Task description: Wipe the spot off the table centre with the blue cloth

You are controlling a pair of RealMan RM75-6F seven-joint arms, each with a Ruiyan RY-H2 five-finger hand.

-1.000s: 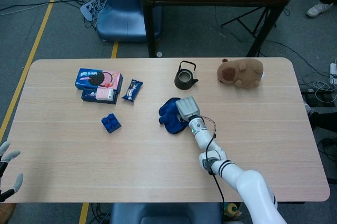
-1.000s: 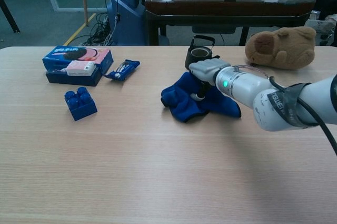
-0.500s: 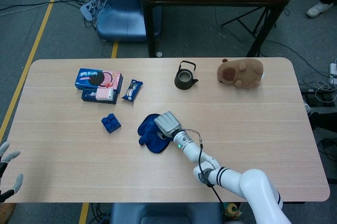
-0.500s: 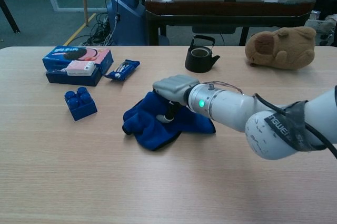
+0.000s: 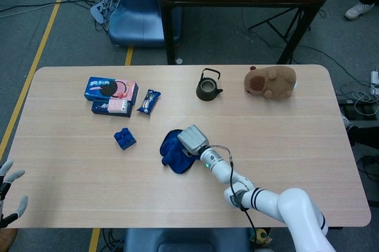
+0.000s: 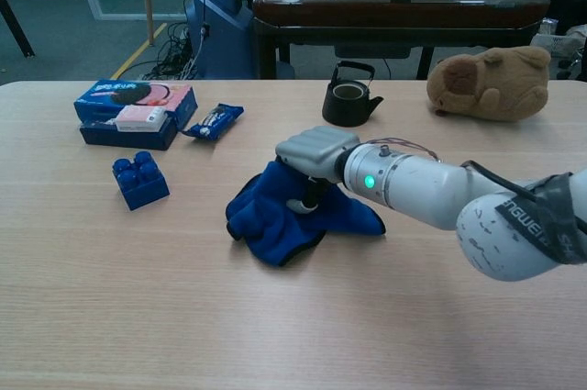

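The blue cloth [image 5: 173, 152] [image 6: 266, 217] lies bunched near the table centre. My right hand [image 5: 192, 139] [image 6: 316, 152] sits on top of it and presses it onto the wood, fingers tucked down into the folds. No spot shows on the table [image 5: 284, 145]; whatever lies beneath the cloth is hidden. My left hand [image 5: 8, 195] hangs off the table's front left corner with its fingers spread and holds nothing; only the head view shows it.
A black teapot [image 5: 208, 86] [image 6: 348, 102] and a brown plush toy [image 5: 271, 82] [image 6: 491, 83] stand at the back. Cookie boxes [image 5: 110, 95] [image 6: 128, 111], a snack packet [image 5: 148, 101] [image 6: 213, 119] and a blue brick [image 5: 124, 139] [image 6: 139, 180] lie to the left.
My right hand dragged the cloth from beside the teapot toward the front left, then shifted it slightly back to the right. The left hand has barely moved.
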